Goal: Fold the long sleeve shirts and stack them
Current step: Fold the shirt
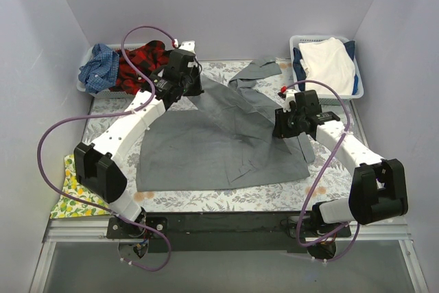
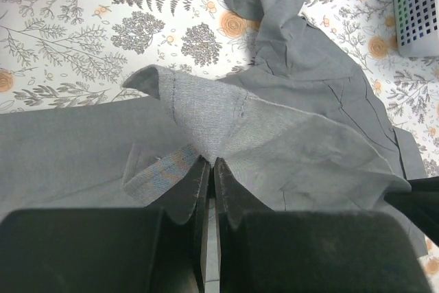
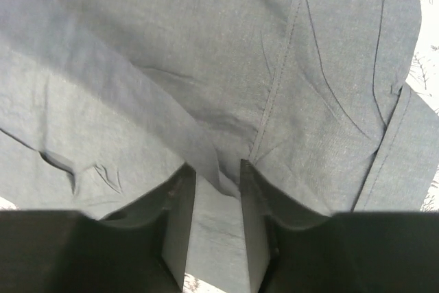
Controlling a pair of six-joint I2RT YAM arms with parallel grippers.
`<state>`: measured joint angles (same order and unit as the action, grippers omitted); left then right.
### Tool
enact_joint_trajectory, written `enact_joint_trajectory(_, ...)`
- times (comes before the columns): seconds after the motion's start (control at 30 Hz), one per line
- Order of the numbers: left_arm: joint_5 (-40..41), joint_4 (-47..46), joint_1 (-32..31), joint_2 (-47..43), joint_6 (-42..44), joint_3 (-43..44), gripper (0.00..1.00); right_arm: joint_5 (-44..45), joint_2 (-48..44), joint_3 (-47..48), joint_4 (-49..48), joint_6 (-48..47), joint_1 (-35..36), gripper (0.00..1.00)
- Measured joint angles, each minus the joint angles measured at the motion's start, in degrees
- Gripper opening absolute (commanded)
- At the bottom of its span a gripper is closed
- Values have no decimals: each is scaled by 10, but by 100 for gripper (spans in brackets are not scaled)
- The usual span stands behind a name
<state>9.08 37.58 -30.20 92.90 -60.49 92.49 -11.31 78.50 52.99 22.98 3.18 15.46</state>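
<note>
Grey shirt lay spread across the middle of the fern-print table cover. Its broad straight edge was toward the arm bases and the body narrowed toward the back. One sleeve was bunched at the back right, pointing at the white basket.

Left gripper: fingers pressed tight together on a tented peak of grey cloth, at the shirt's back-left edge beside a seam. That was a real pinch, with the cloth pulled up into the tips.

Right gripper: over the shirt's right side, fingers narrowly parted. A ridge of grey cloth ran into the gap, which looked wider than the fold, so my read was not clamped.

Key relation: both grippers sat on the far half of the shirt, left one further back, and the bulk of the cloth lay from the fingers toward the bases. The line between the two tips ran roughly left-back to right-near, skewed to the near hem. Judgement: any fold toward the near edge needed the right side gripped first, or only the left corner would travel. The loose sleeve was nearer the right arm.

Red-black plaid shirt and blue checked shirt were heaped at the back-left corner, nearer the left arm and not yet folded.
</note>
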Motion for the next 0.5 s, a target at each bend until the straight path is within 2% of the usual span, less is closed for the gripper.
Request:
enact_joint_trajectory(0.07, 6, -9, 0, -5, 0, -9, 0, -5, 1, -1, 0, -1, 0, 51)
enact_joint_trajectory(0.17, 5, -24, 0, -16, 2, -13, 0, -7, 3, -1, 0, 0, 0, 53)
enact_joint_trajectory(0.37, -16, -56, 0, -36, 7, -7, 8, -4, 2, 4, -3, 8, 9, 51)
enact_joint_trajectory(0.5, -44, -70, 0, -36, 11, 14, 10, 3, 1, 9, -9, 11, 43, 48)
